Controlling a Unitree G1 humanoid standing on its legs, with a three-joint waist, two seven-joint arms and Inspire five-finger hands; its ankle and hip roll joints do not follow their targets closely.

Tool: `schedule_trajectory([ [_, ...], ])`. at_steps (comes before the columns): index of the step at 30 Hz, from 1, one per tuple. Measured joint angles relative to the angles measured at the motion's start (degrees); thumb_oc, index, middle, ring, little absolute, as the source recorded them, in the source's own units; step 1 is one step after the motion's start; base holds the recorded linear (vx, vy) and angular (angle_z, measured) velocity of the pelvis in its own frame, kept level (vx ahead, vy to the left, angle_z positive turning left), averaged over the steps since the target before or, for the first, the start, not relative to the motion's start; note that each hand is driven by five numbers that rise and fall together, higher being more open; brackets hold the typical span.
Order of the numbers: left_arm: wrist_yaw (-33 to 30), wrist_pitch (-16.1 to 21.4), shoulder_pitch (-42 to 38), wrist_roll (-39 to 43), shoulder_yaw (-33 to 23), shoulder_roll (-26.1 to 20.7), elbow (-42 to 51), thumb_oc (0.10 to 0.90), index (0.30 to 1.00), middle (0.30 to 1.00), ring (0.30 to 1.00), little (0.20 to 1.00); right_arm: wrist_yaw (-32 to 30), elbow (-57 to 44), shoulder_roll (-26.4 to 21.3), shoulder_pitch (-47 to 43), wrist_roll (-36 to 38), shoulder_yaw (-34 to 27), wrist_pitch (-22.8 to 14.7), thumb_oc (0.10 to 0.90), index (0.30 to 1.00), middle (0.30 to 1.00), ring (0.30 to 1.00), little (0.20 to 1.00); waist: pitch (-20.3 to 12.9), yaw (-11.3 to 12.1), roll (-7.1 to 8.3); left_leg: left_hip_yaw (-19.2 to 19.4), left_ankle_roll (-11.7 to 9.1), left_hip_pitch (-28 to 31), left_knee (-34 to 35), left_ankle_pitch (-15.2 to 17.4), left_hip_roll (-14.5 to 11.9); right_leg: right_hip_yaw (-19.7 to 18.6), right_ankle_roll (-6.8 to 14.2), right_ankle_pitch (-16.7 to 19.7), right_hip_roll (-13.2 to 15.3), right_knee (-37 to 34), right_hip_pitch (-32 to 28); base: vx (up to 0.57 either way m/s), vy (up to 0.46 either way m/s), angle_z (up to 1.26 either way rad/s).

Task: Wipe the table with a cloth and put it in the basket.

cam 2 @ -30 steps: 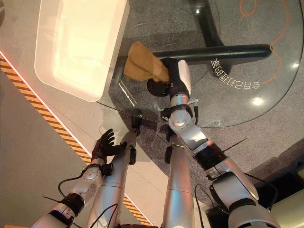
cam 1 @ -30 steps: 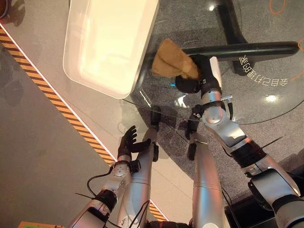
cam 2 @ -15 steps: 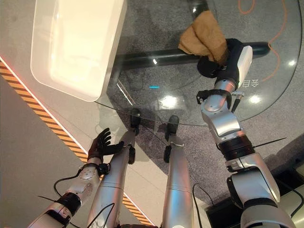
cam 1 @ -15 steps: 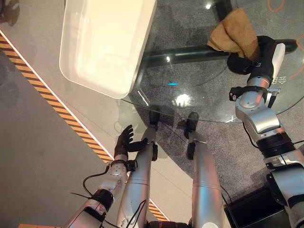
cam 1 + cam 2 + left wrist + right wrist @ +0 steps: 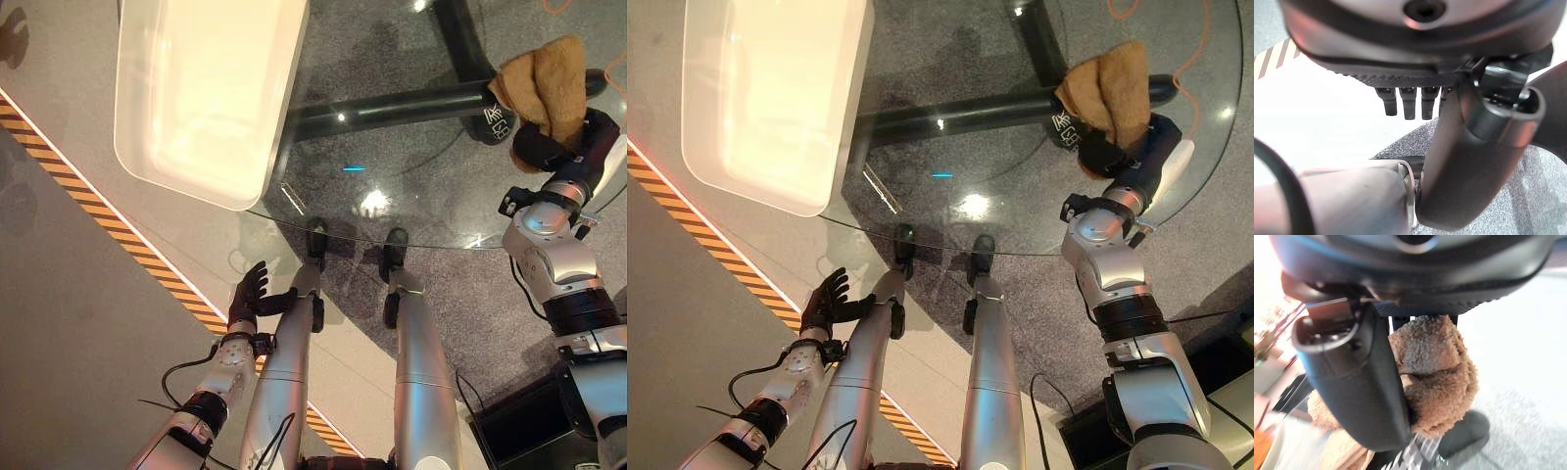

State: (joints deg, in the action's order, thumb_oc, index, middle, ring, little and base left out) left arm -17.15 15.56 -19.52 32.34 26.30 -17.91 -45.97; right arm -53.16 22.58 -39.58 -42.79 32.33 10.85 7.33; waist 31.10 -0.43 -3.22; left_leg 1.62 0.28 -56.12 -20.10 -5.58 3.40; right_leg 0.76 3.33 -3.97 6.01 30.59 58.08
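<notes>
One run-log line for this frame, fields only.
phase: wiping | right hand: shut on cloth, on glass table | left hand: open, idle | basket: no cloth

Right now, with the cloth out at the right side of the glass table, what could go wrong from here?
The right hand pinches the brown cloth bunched, so little of it may actually wipe the glass table. The white basket sits on the table's far left; the cloth could slip during that long carry. The left hand hangs idle.

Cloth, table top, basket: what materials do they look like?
Cloth: tan, nubby pile, likely terry or fleece, clamped in the right hand.
Table top: clear glass; the floor shows through it, with glints.
Basket: smooth white, probably plastic, slightly glossy.
</notes>
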Motion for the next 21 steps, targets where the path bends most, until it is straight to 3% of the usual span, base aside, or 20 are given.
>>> schedule_trajectory([
  [3, 0.03, 0.02, 0.0, 0.0, 0.04, 0.0, 0.02, 0.8, 0.9, 0.9, 0.9, 0.9, -0.65, 1.58, 0.66, 0.38, 1.58, -1.11, -2.33, 0.1, 0.3, 0.3, 0.3, 0.2, 0.0, -0.11, 0.0, 0.31, 0.0, 0.05, 0.05, 0.0, -0.13, 0.0, -0.09, 0.13, -0.16, 0.03, 0.01, -0.01, -0.004, -0.03],
  [7, -0.04, -0.07, 0.1, -0.02, 0.09, 0.01, 0.49, 0.8, 0.9, 0.9, 0.9, 0.9, -0.28, 1.16, 1.62, 0.24, 1.58, -1.32, -2.66, 0.1, 0.3, 0.3, 0.3, 0.2, 0.0, -0.39, -0.01, 0.35, -0.01, 0.06, 0.09, -0.01, -0.17, 0.0, -0.13, 0.15, -0.18, 0.0, 0.05, 0.0, 0.009, 0.0],
  [15, -0.04, -0.09, 1.18, -0.06, -0.28, 0.44, 1.74, 0.8, 0.9, 0.9, 0.9, 0.9, 5.18, -6.0, 5.81, 0.47, 1.02, -0.38, -2.06, 0.1, 0.3, 0.3, 0.3, 0.2, 0.0, -1.1, -0.07, 0.63, -0.03, 0.23, 0.26, 0.0, -0.3, -0.19, -0.16, 0.17, -0.28, 0.08, 0.1, 0.0, 0.04, -0.01],
  [21, 0.05, -0.08, 1.18, -0.16, -0.42, 2.06, 2.27, 0.8, 0.9, 0.9, 0.9, 0.9, 12.15, -10.36, 6.42, 0.54, -5.54, 3.84, 0.02, 0.1, 0.3, 0.3, 0.3, 0.2, -0.01, 0.77, -0.11, 0.72, -0.44, 0.88, 1.19, -0.26, -0.39, -0.4, -0.38, 0.01, -0.41, 0.32, 0.07, 0.0, 0.038, 0.0],
])
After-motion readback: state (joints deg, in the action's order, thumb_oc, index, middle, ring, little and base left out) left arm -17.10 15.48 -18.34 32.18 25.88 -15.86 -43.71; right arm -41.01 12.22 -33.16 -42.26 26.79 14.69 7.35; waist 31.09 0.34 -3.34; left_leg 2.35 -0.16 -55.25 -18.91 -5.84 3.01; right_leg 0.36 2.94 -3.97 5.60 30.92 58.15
